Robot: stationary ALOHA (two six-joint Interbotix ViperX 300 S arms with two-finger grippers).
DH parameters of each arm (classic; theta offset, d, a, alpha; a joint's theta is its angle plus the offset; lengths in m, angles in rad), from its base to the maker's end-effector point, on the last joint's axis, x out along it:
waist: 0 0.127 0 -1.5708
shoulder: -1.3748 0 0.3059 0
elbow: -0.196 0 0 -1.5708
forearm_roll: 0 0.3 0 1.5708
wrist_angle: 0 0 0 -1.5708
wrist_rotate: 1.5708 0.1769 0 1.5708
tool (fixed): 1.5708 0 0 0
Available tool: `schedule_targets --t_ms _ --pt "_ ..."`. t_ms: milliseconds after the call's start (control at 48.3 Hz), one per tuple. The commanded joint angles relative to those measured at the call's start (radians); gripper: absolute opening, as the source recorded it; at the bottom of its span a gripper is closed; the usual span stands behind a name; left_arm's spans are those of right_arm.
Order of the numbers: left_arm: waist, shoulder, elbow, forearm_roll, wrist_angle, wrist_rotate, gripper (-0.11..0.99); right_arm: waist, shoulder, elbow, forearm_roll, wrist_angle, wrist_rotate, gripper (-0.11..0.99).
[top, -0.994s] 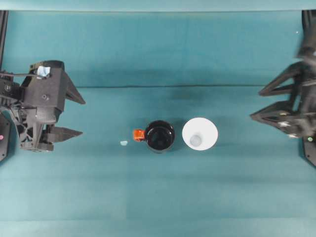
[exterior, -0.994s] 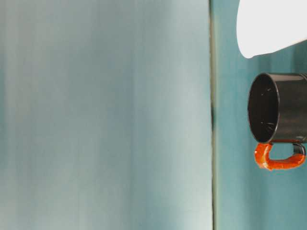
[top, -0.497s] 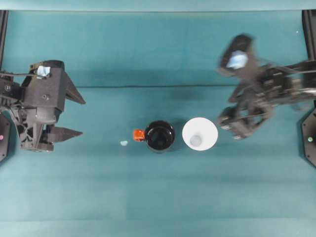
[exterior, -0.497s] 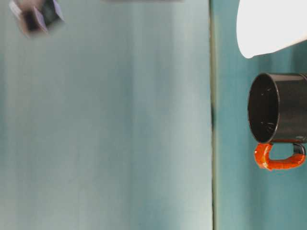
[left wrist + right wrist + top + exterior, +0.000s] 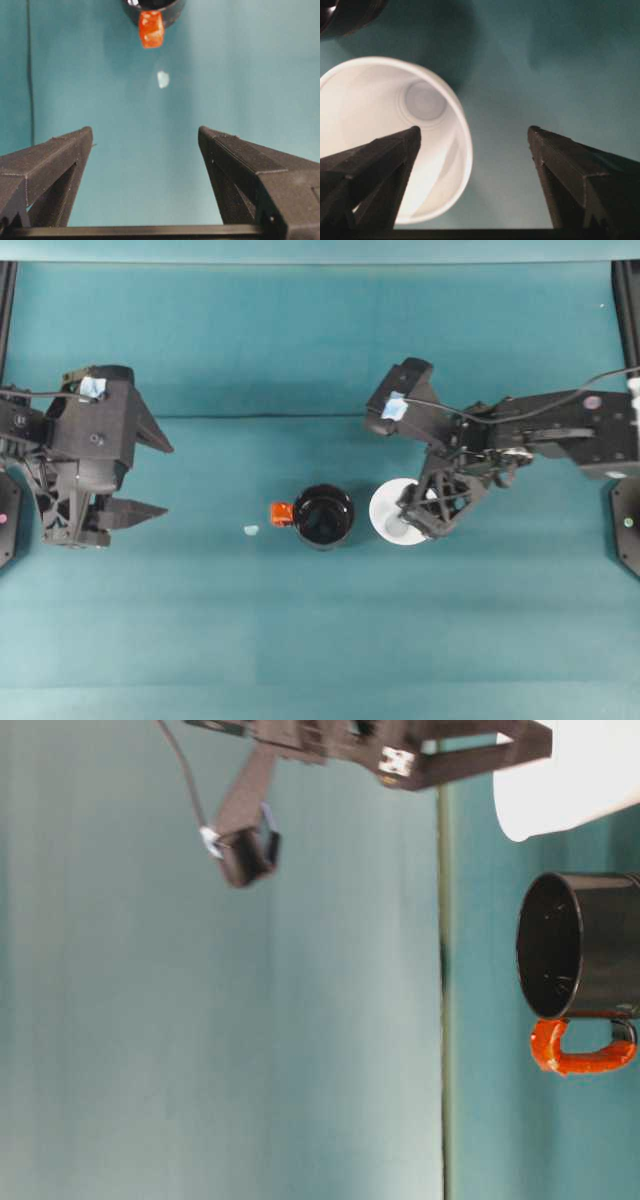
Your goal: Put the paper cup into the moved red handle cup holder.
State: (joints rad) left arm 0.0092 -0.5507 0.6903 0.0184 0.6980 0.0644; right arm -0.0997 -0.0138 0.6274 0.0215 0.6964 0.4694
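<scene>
Paper cup [image 5: 396, 508] stands upright on the counter [image 5: 320, 640], mouth up, just to the right of the cup holder [image 5: 323, 516] in the overhead view; the two are close, and contact can't be judged. Holder is upright, empty, red handle [image 5: 281, 513] pointing away from the paper cup.

Right gripper [image 5: 420, 510] sits over the paper cup's right side, jaws spread wide, holding nothing. The wrist view puts one finger [image 5: 375, 170] over the paper cup's mouth and the other finger [image 5: 580, 175] outside over bare counter, so it looks lined up to pinch the rim wall.

Risks, as judgement:
- Thin paper wall: a one-sided rim pinch could crush or ovalise the rim, and an ovalised paper cup may not seat in a holder of similar width.
- Light, empty paper cup: a finger touching before closure could tip it or shove it into the holder.
- Holder close by on the left: a drift that way could clip it and move the target.
- Similar widths mean little margin at insertion; a tilted paper cup may catch on the holder's rim.

Left gripper [image 5: 140, 475] is parked well apart at the left edge, jaws apart and empty, pointed toward the handle. A small pale scrap [image 5: 250, 530] lies on the counter just beyond the handle, likely harmless.
</scene>
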Motion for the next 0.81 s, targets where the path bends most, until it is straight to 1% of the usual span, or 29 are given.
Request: schedule_targets --t_ms 0,21,41,103,124,166,228,310,331,393,414,476,559,600,662,683,787 --pt "-0.002 -0.005 -0.011 0.003 -0.008 -0.002 0.94 0.002 0.035 -0.005 0.002 -0.009 0.012 0.95" --pt "-0.002 -0.005 -0.011 0.002 -0.008 -0.002 0.94 0.002 0.037 -0.005 0.003 -0.009 0.012 0.95" --pt "0.000 -0.005 -0.011 0.002 -0.008 -0.002 0.94 0.002 0.038 -0.005 0.002 -0.009 0.012 0.94" --pt "0.000 -0.005 -0.011 0.003 -0.008 -0.002 0.94 0.002 0.037 -0.006 0.005 -0.009 0.012 0.90" --pt "0.000 -0.003 -0.011 0.003 -0.008 -0.002 0.94 0.002 0.038 -0.008 0.006 -0.009 0.012 0.88" --pt "-0.002 -0.003 -0.011 0.002 -0.008 -0.002 0.94 0.002 0.038 -0.009 0.014 -0.009 0.014 0.81" --pt "0.000 -0.003 -0.011 0.003 -0.009 -0.002 0.94 0.000 0.038 -0.012 0.031 -0.008 0.014 0.65" --pt "0.000 -0.003 -0.011 0.002 -0.008 0.000 0.94 0.002 0.038 -0.012 0.051 -0.005 0.012 0.40" --pt "0.000 -0.005 -0.011 0.003 -0.008 0.000 0.94 0.002 0.038 -0.011 0.055 -0.005 0.012 0.34" --pt "0.000 -0.005 -0.011 0.002 -0.008 0.000 0.94 0.003 0.038 -0.012 0.061 -0.003 0.014 0.17" --pt "0.000 -0.003 -0.011 0.003 -0.009 0.000 0.94 0.005 0.038 -0.012 0.061 -0.003 0.014 0.12" --pt "0.000 -0.003 -0.011 0.003 -0.008 -0.002 0.94 0.005 0.038 -0.015 0.067 -0.003 0.014 0.02" --pt "0.000 -0.003 -0.011 0.002 -0.008 -0.002 0.94 0.005 0.038 -0.020 0.075 -0.003 0.012 -0.06" --pt "0.000 -0.003 -0.011 0.003 -0.008 0.000 0.94 0.005 0.038 -0.025 0.075 -0.003 0.012 -0.09" --pt "0.000 -0.005 -0.011 0.002 -0.008 -0.002 0.94 0.005 0.038 -0.029 0.077 0.000 0.012 -0.10" --pt "0.000 -0.005 -0.011 0.003 -0.008 -0.002 0.94 0.005 0.038 -0.031 0.077 0.003 0.012 -0.11" --pt "0.000 -0.003 -0.011 0.003 -0.008 -0.002 0.94 0.005 0.032 -0.044 0.077 0.034 0.012 -0.11"
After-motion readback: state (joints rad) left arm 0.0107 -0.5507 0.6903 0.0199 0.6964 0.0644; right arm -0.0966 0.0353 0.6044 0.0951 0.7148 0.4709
